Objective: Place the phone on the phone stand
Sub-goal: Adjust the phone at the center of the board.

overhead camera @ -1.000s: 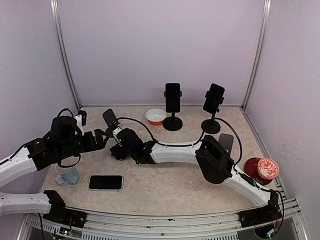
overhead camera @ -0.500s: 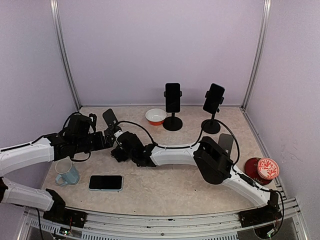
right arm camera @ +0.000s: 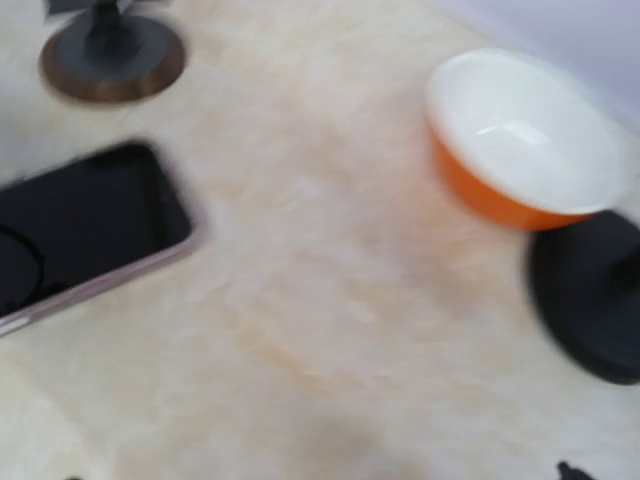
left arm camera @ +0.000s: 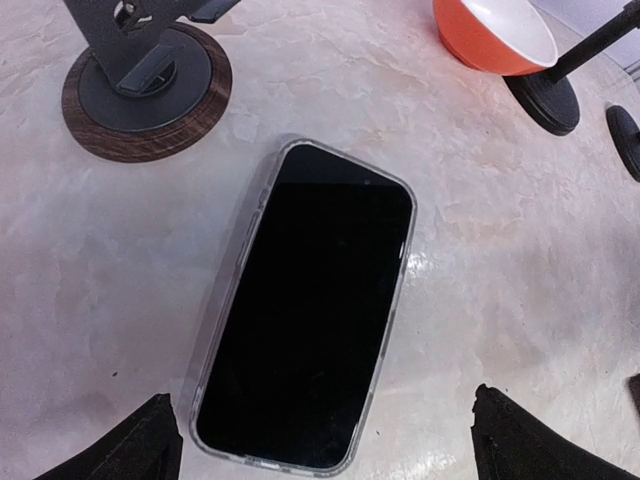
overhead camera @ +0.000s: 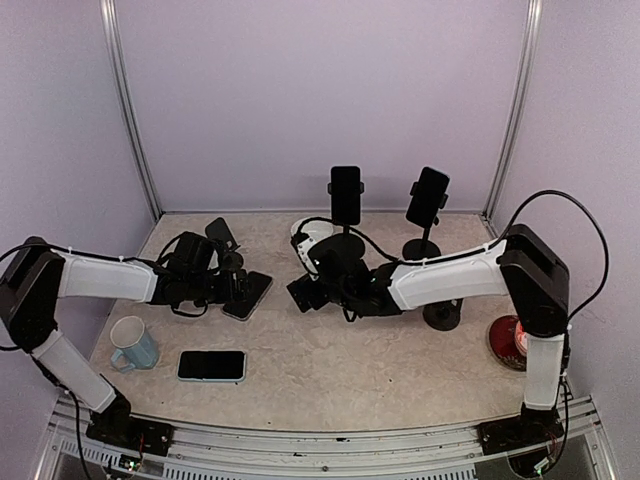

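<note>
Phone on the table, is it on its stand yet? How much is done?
Not yet. Done: two back phones already sit on stands. In hand: the left end effector hovers open over the flat phone, gripping nothing. Left: grab it, lift it and set it on the empty stand beside it.

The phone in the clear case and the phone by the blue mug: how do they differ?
The phone in the clear case lies slanted beside the empty stand; the other phone, by the mug, lies along the near edge of the table. The first has a clear rim, the second a pale one. The open left hand hovers over the first only. Both lie flat, dark screen up.
</note>
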Controlling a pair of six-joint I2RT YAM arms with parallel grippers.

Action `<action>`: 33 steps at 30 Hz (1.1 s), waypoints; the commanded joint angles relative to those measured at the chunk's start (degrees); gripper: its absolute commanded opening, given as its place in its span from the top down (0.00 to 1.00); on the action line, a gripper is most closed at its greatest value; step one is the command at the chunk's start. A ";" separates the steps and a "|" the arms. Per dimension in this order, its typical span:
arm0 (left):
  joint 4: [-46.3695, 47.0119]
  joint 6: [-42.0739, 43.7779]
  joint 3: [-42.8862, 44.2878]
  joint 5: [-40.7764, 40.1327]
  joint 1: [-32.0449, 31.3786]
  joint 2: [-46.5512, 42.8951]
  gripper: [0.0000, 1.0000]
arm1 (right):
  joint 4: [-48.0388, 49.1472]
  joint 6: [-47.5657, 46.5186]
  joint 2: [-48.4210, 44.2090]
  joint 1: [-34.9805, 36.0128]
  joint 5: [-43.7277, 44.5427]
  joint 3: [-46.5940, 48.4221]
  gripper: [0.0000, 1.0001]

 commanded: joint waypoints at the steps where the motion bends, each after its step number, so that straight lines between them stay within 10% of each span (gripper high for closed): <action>1: 2.76 2.09 3.01 -0.83 0.54 4.91 0.01 | 2.30 0.59 -8.26 -0.50 1.49 -5.84 0.00; 25: 15.16 -0.84 6.48 13.20 -14.46 13.43 0.01 | -5.40 8.02 -15.69 -5.91 -2.53 -10.69 0.00; 33: 12.63 -1.17 4.35 8.84 -12.65 2.99 0.01 | -9.59 6.49 -11.06 -6.95 -12.93 -6.40 0.00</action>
